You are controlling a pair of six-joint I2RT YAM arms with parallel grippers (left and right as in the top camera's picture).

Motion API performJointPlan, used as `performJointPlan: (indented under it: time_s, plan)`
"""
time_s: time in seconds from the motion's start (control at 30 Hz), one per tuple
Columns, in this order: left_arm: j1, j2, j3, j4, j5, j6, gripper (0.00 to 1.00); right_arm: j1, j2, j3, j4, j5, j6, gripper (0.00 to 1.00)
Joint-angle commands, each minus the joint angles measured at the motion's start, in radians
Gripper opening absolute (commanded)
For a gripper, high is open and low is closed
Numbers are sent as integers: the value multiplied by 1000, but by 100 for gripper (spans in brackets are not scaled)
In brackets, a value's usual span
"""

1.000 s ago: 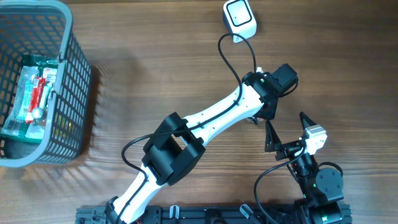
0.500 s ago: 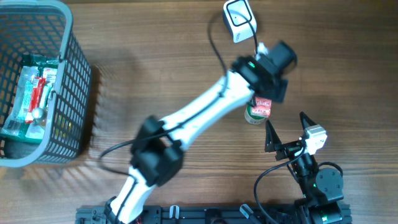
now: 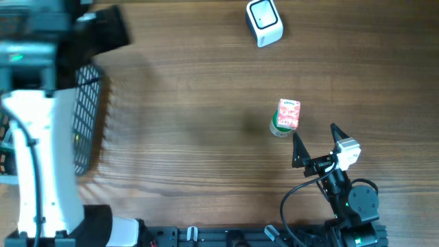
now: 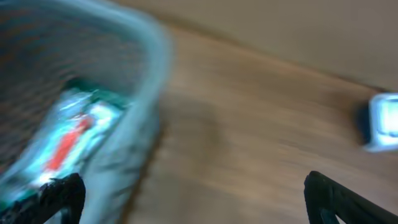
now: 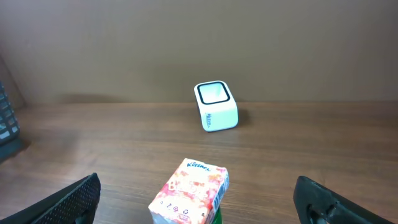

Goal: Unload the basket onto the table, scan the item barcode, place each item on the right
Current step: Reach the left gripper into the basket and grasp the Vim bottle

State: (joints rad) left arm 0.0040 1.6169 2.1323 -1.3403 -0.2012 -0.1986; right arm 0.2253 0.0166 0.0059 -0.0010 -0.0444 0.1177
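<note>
Left arm has swung over the basket, jaws wide.

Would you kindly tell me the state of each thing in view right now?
Left gripper: open, empty.
Right gripper: open, empty, close to the tissue pack.
Tissue pack: not held, resting on top of a green item.
Scanner: standing alone, untouched.
Basket: upright, with a packet inside.
</note>
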Motion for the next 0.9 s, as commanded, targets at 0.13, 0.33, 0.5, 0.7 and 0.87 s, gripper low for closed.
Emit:
performJointPlan:
  time_s: [0.13,0.33,0.5,0.7,0.87]
  plan:
    - [327,-8,-9,-140,-10,91,100,-5,-3,-1,2,-8,-13,100]
    - [510,6,-107,-102,6,91,100,-5,-3,-1,2,-8,-12,100]
    - [579,10,-343,-22,66,166,100,-5,-3,-1,2,-8,-12,100]
    - [580,16,-600,121,67,221,99,-5,-3,-1,2,-8,-12,100]
    - [582,16,-699,204,66,221,88,-5,-3,-1,2,-8,-12,100]
